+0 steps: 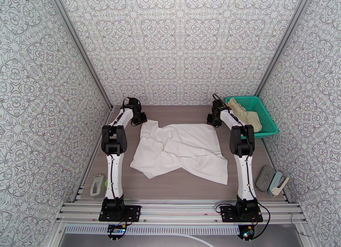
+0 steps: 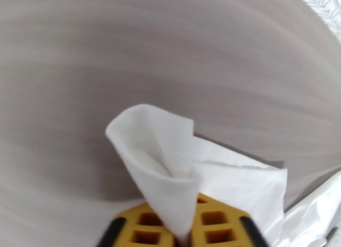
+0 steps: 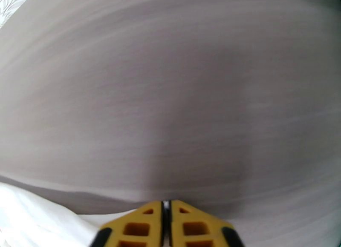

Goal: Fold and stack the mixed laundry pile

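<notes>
The white T-shirt [image 1: 179,152] lies rumpled and partly folded over itself in the middle of the table. My left gripper [image 1: 139,118] is at its far left corner. In the left wrist view the yellow fingers [image 2: 213,226] are shut on a raised fold of the T-shirt [image 2: 166,158]. My right gripper [image 1: 214,119] is low at the shirt's far right corner, fingers [image 3: 149,226] pressed together. The T-shirt's edge [image 3: 34,218] runs up under them, and I cannot tell whether any of it is pinched. The beige shorts [image 1: 245,111] lie bunched in the green basket [image 1: 268,126].
The basket stands at the far right against the patterned wall. A grey pad [image 1: 265,177] and a small pale tool [image 1: 278,185] lie near the right front edge. A pale green object [image 1: 97,185] lies by the left rail.
</notes>
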Controlling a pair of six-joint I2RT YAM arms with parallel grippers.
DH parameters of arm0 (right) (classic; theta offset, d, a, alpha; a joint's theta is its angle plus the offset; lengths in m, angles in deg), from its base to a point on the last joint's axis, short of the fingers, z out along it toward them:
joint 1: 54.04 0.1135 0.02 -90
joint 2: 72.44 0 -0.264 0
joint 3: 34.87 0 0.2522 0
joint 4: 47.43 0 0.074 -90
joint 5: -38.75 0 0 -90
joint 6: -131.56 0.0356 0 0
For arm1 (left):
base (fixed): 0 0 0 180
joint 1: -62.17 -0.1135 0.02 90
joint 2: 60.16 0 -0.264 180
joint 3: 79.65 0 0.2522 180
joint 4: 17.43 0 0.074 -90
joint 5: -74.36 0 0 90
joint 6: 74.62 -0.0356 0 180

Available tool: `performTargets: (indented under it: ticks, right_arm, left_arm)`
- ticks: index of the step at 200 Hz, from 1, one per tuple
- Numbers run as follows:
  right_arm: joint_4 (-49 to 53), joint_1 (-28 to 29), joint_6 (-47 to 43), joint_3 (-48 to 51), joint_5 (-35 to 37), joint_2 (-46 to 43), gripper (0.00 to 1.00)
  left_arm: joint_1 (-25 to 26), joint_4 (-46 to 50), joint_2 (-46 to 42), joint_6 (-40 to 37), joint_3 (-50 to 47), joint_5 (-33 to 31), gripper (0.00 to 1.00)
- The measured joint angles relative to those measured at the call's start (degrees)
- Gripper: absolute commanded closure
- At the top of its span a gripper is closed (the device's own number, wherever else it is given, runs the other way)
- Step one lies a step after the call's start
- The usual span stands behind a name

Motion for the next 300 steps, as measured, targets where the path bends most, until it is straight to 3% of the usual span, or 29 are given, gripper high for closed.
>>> performTargets:
  ticks: [29, 53, 88, 125, 212, 252, 300]
  right_arm:
    - [0.8, 0.3, -0.1, -0.1, -1.0, -0.4, 1.0]
    - [0.5, 0.5, -0.1, 1.5, -1.6, -3.7, 1.0]
    - [-3.1, 0.5, -0.4, 8.3, -2.4, -19.3, 1.0]
    - [-9.9, 0.5, -0.8, 12.8, -2.4, -37.8, 1.0]
    - [-14.7, 0.5, -2.0, 17.7, 0.5, -69.0, 1.0]
    - [-12.7, 0.5, -3.6, 15.8, 3.3, -79.7, 1.0]
    - [-8.4, 0.5, -5.7, 8.6, 7.0, -81.5, 1.0]
  left_arm:
    - [0.0, -8.0, -6.5, 0.7, -10.1, 3.3, 1.0]
    - [-0.3, -15.8, -17.0, 1.0, -18.5, 5.7, 1.0]
    - [-0.3, -26.9, -36.0, 1.0, -27.9, 8.4, 1.0]
    - [-1.1, -32.7, -53.8, 0.6, -32.4, 10.1, 1.0]
    - [-1.1, -31.2, -88.6, -8.0, -29.4, 9.4, 1.0]
    - [-1.1, -25.2, -93.3, -11.1, -19.6, 9.2, 1.0]
    - [-1.1, -16.5, -89.5, -11.5, -8.8, 9.7, 1.0]
